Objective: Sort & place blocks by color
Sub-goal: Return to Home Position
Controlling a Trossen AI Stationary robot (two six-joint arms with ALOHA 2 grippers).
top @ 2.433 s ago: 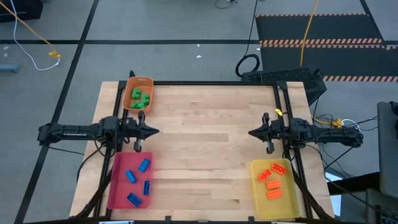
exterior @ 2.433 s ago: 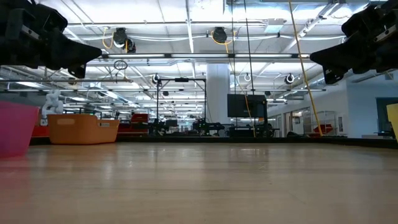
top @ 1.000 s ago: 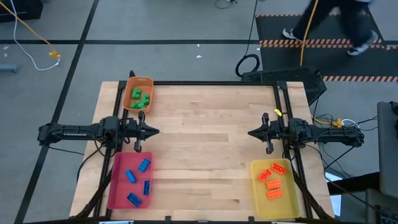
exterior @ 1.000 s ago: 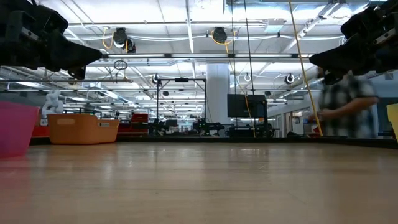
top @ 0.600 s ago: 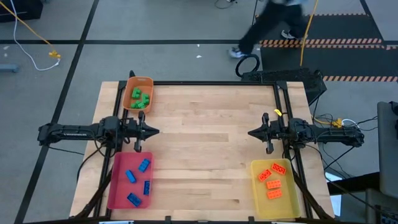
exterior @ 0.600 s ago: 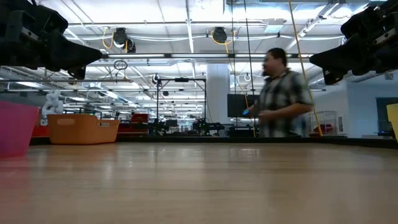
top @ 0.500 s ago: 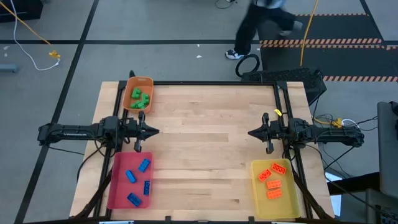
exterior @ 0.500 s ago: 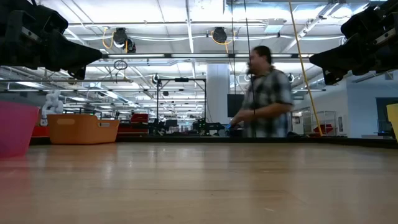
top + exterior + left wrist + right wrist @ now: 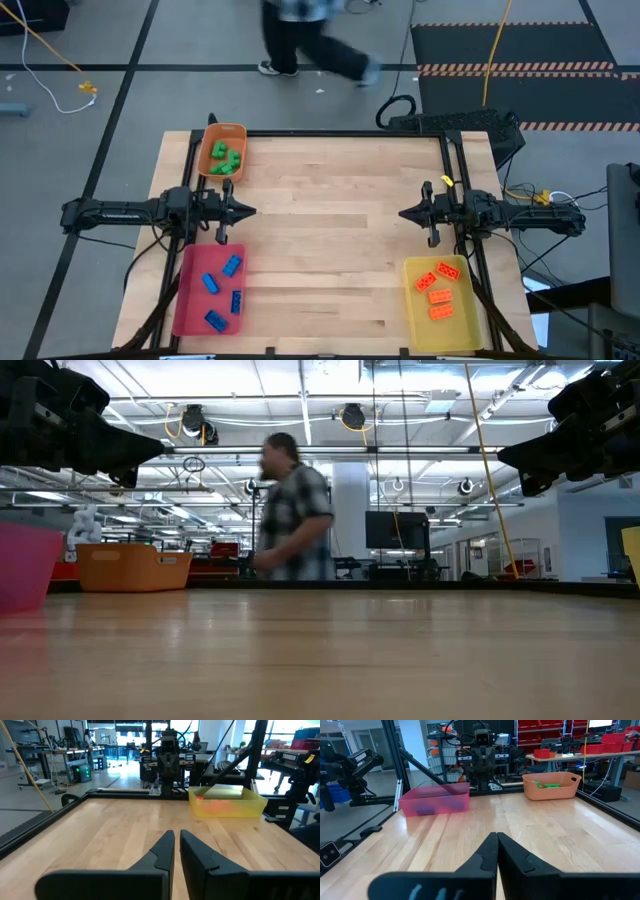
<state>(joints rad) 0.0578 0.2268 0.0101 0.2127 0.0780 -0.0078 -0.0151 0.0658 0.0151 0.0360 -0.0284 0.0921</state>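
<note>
Sorting looks finished: no block lies loose on the table point(image 9: 330, 230).
The green blocks point(image 9: 225, 158) lie in the orange tray point(image 9: 238, 132), the blue blocks point(image 9: 236, 300) in the pink tray point(image 9: 192, 270), and the orange blocks point(image 9: 437, 297) in the yellow tray point(image 9: 465, 300). The left gripper point(image 9: 245, 210) and the right gripper point(image 9: 405, 213) hang closed and empty.

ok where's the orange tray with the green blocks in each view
High view: orange plastic tray, green toy blocks inside, at the far left corner of the table.
Low view: orange tray right of the pink plastic tray.
Left wrist view: not in it.
Right wrist view: orange tray, apart from the pink tray.
Landmark: pink tray.
</note>
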